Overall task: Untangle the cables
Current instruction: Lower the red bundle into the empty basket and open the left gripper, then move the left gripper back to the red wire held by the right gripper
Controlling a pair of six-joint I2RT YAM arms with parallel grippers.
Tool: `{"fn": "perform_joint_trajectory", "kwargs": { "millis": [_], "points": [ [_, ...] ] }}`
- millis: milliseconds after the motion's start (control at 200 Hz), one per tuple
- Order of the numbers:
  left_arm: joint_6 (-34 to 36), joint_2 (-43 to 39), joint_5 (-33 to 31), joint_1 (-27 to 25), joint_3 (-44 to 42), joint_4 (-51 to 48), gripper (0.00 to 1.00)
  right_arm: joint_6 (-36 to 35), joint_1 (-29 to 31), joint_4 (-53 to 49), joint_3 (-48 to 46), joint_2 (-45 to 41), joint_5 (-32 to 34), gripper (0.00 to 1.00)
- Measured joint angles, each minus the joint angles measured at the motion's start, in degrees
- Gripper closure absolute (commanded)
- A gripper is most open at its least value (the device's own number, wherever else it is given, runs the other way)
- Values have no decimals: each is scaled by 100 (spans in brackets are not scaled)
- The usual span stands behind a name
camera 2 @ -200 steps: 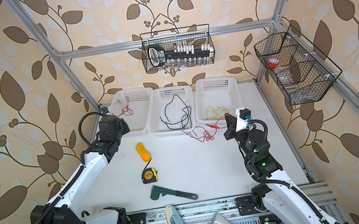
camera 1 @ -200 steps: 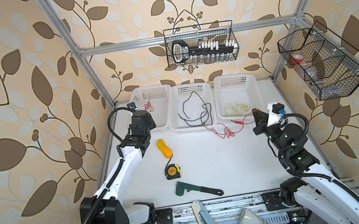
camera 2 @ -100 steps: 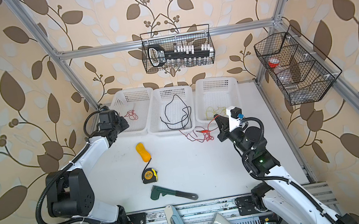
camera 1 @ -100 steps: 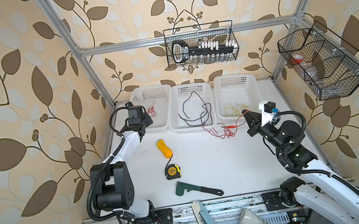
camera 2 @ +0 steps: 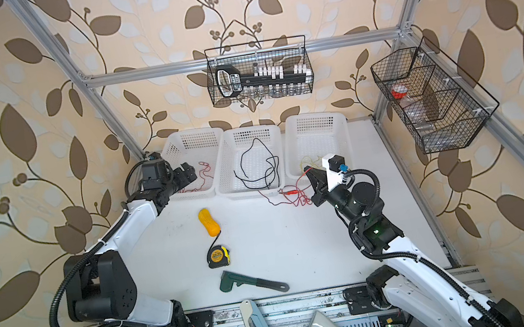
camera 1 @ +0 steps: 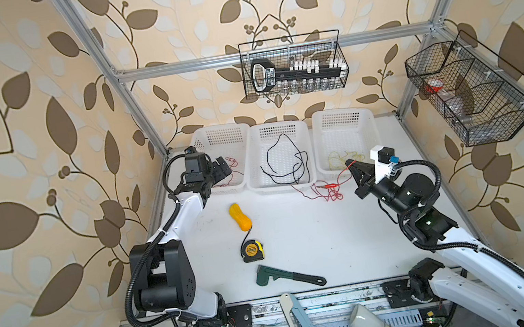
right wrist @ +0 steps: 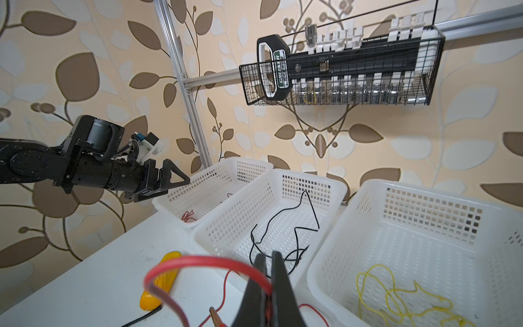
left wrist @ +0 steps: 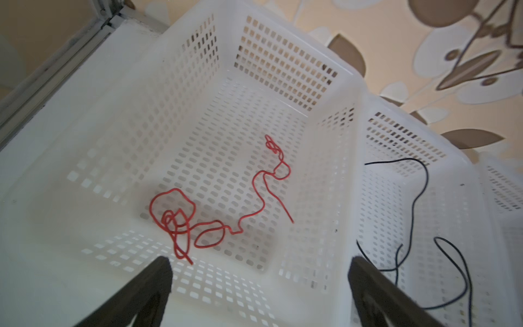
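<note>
**While the right tool is pinching red wire: cables listed by place**

As the left gripper [camera 1: 222, 167] is hovering over the near rim of the left basket [camera 1: 224, 138], its jaws are standing wide apart and gripping nothing. In the left wrist view its two dark fingers [left wrist: 152, 286] are framing open air above the basket's front wall.

- Loose red cable [left wrist: 215, 223]: it is lying in slack loops on the floor of the left basket, touching neither finger.
- Black cable [camera 1: 289, 163]: it is lying in the middle basket [camera 1: 278, 129], with one end arching up towards the back wall.
- Yellow cable [right wrist: 396, 294]: it is lying coiled on the floor of the right basket [camera 1: 341, 120], towards its front wall.
- Clip-ended red cable [camera 1: 328, 193]: most of it is lying in a small heap on the table [camera 1: 319, 234], just in front of the middle and right baskets. One strand is rising from the heap to the right gripper [camera 1: 348, 162].
- Right gripper: it is hanging above the table beside the front of the right basket, with its jaws pressing together on that strand. In the right wrist view the red wire is looping out from the closed tips.
- Other stock: a yellow handle-shaped object [camera 1: 240, 216], a tape measure [camera 1: 251, 249] and a green wrench [camera 1: 288, 276] are lying on the table, well apart from the cables.
</note>
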Motion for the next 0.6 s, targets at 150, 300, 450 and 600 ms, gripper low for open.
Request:
{"fn": "perform_joint_trajectory", "kwargs": {
  "millis": [150,300,450,600],
  "points": [
    [232,-422,575,-208,0,74,1,22,9,57,144,190,37,100],
    [791,-763,1102,-787,-9,92,1,52,11,116,225,365,57,100],
    [1602,-1054,1499,-1423,-302,219,1,66,15,122,293,466,79,100],
    [2218,-1305,2026,-1792,-693,260,1,61,13,68,470,588,98,100]
  ]
}}
